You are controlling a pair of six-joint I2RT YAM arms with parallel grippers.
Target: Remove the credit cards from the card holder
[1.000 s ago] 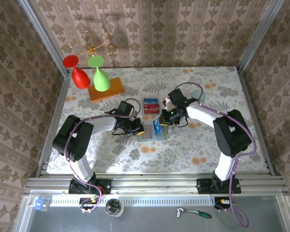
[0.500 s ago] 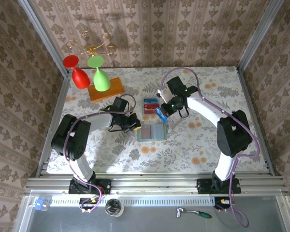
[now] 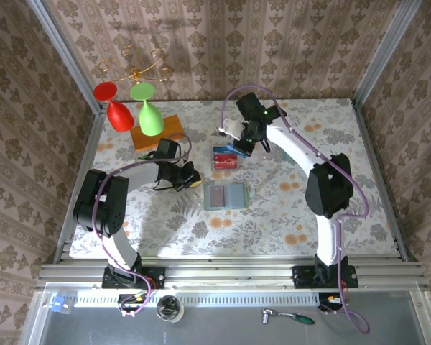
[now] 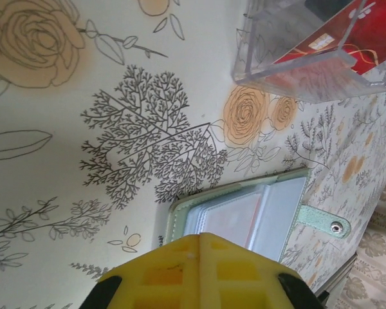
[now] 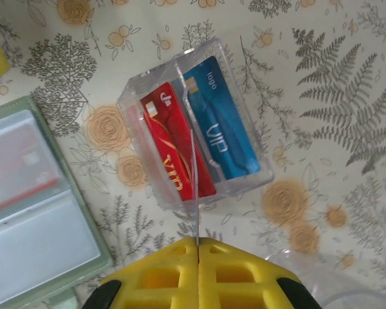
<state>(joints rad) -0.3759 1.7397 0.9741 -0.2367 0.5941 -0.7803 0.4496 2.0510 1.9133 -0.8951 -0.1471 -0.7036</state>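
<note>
Only the right wrist view makes "VIP" readable on the red plastic card (image 5: 174, 154) and the blue plastic card (image 5: 222, 138) in the clear box (image 5: 164, 77). There the right pincer (image 5: 197, 243) is clamped on a thin edge-on card (image 5: 195, 193). The left wrist view shows the left pincer (image 4: 199, 238) closed and empty near the open sage-green card holder (image 4: 244, 212) on the floral tabletop (image 4: 83, 96).

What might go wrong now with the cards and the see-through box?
The right hand seems to pinch a thin card edge-on over the clear box. Lowering it may snag the red card or tip the box. One reddish card sits in the card holder. The left hand is shut and off it, so it may slide when that card is pulled.
</note>
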